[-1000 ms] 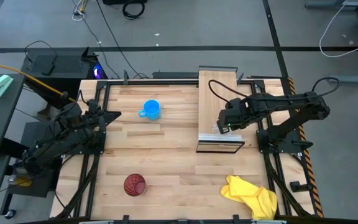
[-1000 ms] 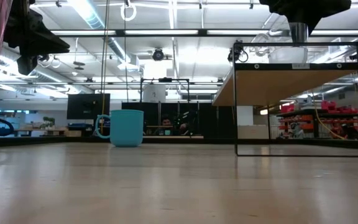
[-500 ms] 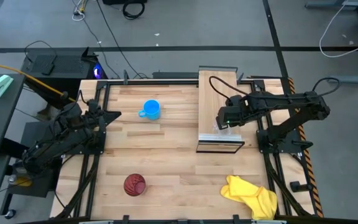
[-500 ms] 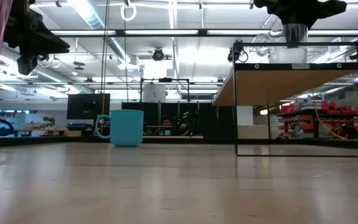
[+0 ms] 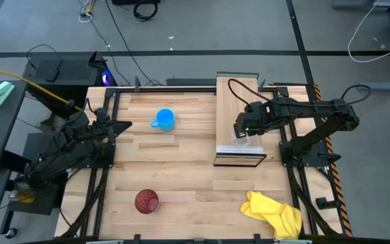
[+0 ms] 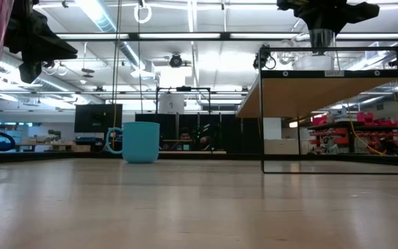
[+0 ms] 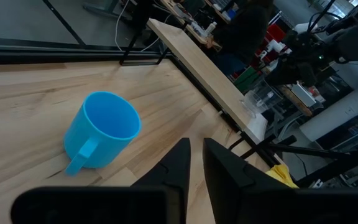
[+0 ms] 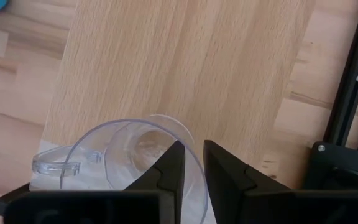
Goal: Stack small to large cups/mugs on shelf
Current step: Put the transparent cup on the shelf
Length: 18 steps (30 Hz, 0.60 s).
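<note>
The small clear plastic cup (image 8: pixel 129 155) stands upright at the near end of the light wooden shelf (image 5: pixel 235 102); it also shows in the low view (image 6: pixel 314 61) and the left wrist view (image 7: pixel 257 99). My right gripper (image 8: pixel 193 144) is above it, pointing down, shut on its rim. The blue mug (image 5: pixel 164 119) stands upright on the tabletop at the far middle. The dark red tumbler (image 5: pixel 146 201) stands near the front edge. My left gripper (image 7: pixel 196 149) waits at the table's left side, shut and empty, its fingers pointing toward the mug (image 7: pixel 101 137). My right gripper pinches the clear cup's rim (image 8: pixel 196 180) on the side opposite its small handle (image 8: pixel 58 167), one finger inside the cup and one outside. The fingers come from above, pointing down. The cup is upright, its base on or just above the shelf top; which, I cannot tell.
A yellow cloth (image 5: pixel 273 211) lies at the table's front right corner. The shelf's dark frame (image 6: pixel 337 166) stands on the tabletop. Black rails run along both table sides. Bare tabletop lies between the mug, the tumbler and the shelf.
My right gripper has gone a little toward the table's left and far edges over the shelf, staying shut. The clear cup has moved with it, still upright.
</note>
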### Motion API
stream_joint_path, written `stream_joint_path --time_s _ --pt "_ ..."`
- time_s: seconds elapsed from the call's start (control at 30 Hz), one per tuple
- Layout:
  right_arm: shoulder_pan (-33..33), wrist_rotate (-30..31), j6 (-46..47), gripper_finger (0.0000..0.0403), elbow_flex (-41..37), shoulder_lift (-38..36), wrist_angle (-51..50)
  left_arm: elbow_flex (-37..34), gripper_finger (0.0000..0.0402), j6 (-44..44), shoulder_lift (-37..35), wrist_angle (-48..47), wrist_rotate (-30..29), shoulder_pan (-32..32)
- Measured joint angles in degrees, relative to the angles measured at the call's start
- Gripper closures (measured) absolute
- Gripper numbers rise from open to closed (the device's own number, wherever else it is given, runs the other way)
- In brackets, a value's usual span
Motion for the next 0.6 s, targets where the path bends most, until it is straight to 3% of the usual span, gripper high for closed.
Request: stream_joint_path --time_s 0.6 --pt "0.2 -0.7 0.1 0.0337 0.0 -1.2 -0.2 0.0 0.0347 0.1 0.0 0.0 0.0 0.0"
